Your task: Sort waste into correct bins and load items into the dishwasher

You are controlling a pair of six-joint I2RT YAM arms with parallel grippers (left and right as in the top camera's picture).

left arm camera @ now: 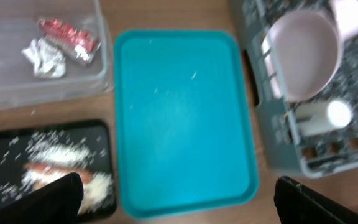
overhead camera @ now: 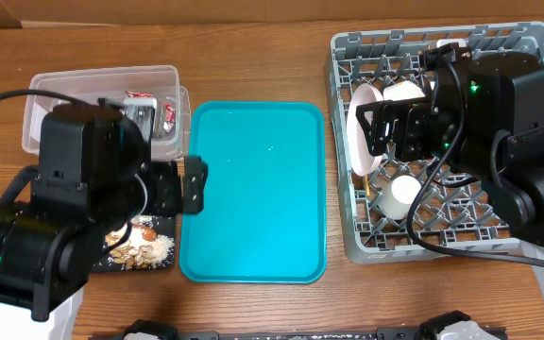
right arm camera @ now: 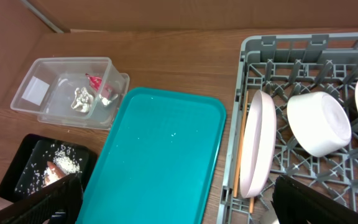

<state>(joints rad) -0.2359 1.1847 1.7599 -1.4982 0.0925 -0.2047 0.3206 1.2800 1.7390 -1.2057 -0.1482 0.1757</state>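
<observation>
The teal tray (overhead camera: 253, 194) lies bare in the middle of the table. My left gripper (left arm camera: 176, 186) is open and empty, held above the tray's near-left edge and the black bin (left arm camera: 48, 162), which holds rice and food scraps. The clear bin (left arm camera: 42, 62) holds a red wrapper (left arm camera: 70, 35) and crumpled foil (left arm camera: 44, 58). My right gripper (right arm camera: 178, 183) is open and empty, above the left edge of the grey dish rack (right arm camera: 303, 43). The rack holds an upright pink plate (right arm camera: 258, 143), a white bowl (right arm camera: 319, 123), a white cup (overhead camera: 399, 194) and a wooden chopstick (right arm camera: 238, 155).
The clear bin (overhead camera: 102, 94) sits at the back left, and the black bin (overhead camera: 140, 250) sits in front of it. The rack (overhead camera: 366, 236) fills the right side. Bare wooden table (overhead camera: 253, 57) lies behind the tray. A cardboard wall (right arm camera: 197, 12) stands at the far edge.
</observation>
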